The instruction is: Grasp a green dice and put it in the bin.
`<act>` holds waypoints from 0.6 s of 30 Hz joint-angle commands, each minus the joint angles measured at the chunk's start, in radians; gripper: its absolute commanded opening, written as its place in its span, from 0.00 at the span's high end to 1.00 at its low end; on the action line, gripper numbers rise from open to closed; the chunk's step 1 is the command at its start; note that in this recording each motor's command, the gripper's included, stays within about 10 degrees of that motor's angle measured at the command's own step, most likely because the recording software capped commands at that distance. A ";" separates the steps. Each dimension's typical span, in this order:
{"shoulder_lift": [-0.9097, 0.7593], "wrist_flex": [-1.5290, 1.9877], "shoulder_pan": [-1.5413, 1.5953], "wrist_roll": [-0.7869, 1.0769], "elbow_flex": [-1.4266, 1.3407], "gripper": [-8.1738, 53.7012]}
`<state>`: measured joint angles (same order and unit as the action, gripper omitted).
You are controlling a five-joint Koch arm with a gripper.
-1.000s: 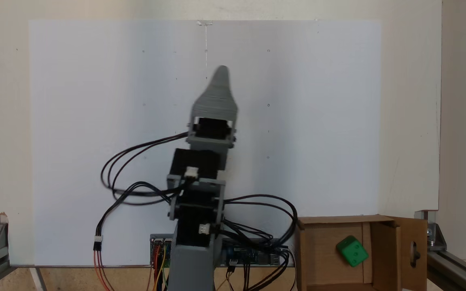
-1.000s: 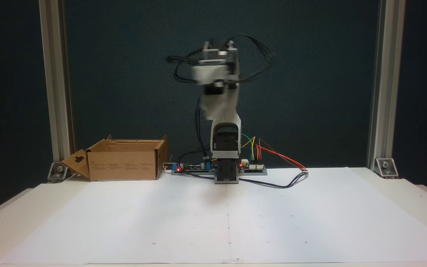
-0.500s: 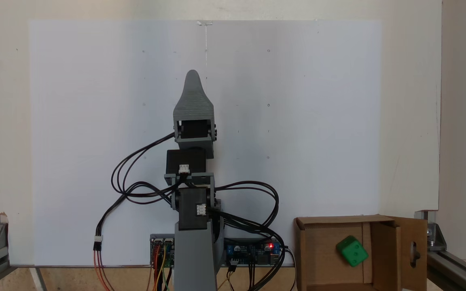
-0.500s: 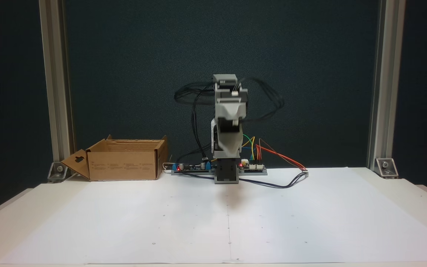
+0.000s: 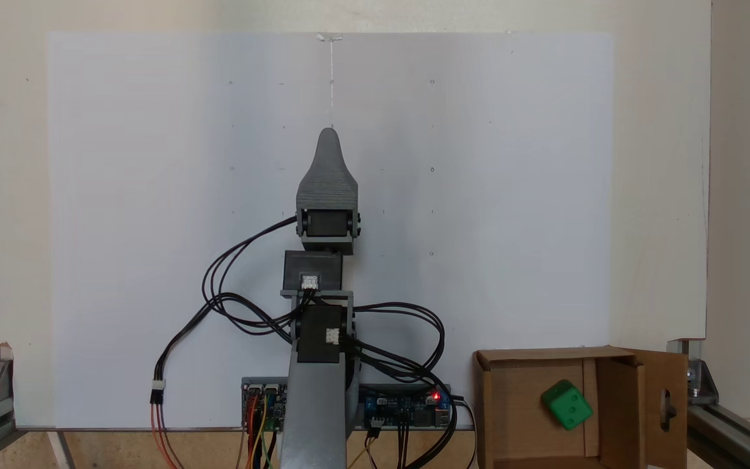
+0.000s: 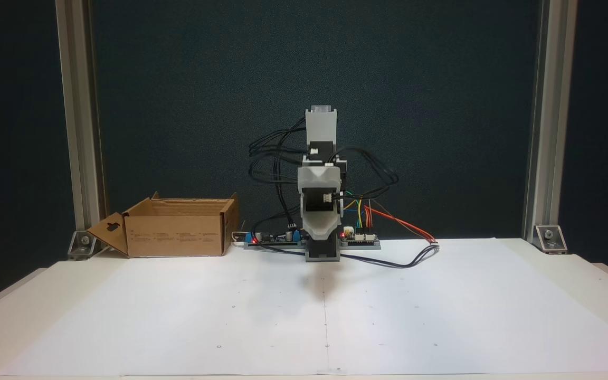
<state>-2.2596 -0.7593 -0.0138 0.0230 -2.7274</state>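
Over the middle of the white paper sheet [image 5: 153,195] the tool [image 5: 329,133] is seen from above, its grey tip pointing away from the arm's base. One jaw lies behind the other in both fixed views, so whether the jaws are spread or pressed together cannot be told; nothing is seen between them. In a fixed view from the front, the tool [image 6: 321,240] is held nearly level, just in front of the arm's base, with its tip well above the desk [image 6: 573,269].

Well apart from the tool, to the right and back beside the arm's base in the view from above, the bin [image 5: 518,384] is found with its flaps open. The green dice [image 5: 566,404] lies inside the bin, on its floor, tilted, with two pips seen on one face. One flap [image 5: 665,407] with a slot-shaped cutout stands on the side of the bin away from the tool.

Black cables [image 5: 232,306] are looped around the arm, behind the tool. Circuit boards [image 5: 407,407] with a red light lie at the arm's base.
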 commanded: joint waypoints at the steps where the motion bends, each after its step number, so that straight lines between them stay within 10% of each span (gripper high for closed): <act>1: -0.114 -0.167 -0.009 -0.038 0.011 0.17; 18: -0.112 -0.676 -0.008 -0.038 -0.265 0.16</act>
<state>-2.2596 -1.3622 -0.0138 0.0230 -3.0035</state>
